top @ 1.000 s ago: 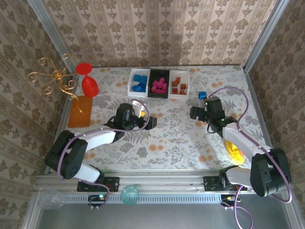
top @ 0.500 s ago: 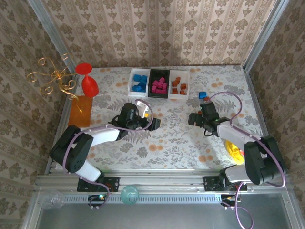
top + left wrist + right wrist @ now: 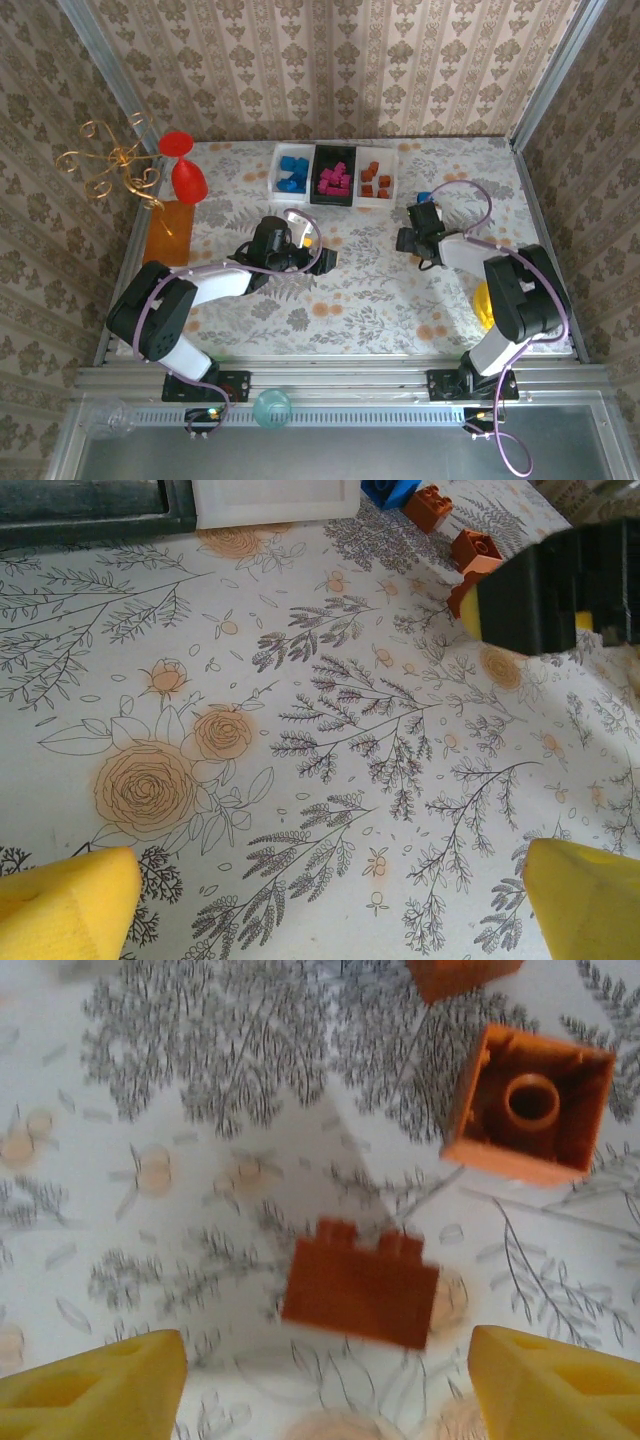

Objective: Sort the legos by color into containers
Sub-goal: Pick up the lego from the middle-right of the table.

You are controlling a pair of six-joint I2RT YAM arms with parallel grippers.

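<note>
Three containers stand in a row at the back: a white bin with blue legos, a black bin with magenta ones, and a white bin with orange ones. Right of them a loose blue lego lies on the cloth. My right gripper is open, low over the cloth. An orange lego lies on its side between the yellow fingertips, touching neither. Another orange lego lies upside down beyond it. My left gripper is open over bare cloth.
A red goblet, a gold wire ornament and a flat orange mat occupy the far left. A yellow object lies under the right arm. In the left wrist view, two orange legos lie beside the right gripper.
My right gripper has come down toward the loose legos, and its jaws have narrowed around an orange one. The left gripper shifted slightly right, still open.
</note>
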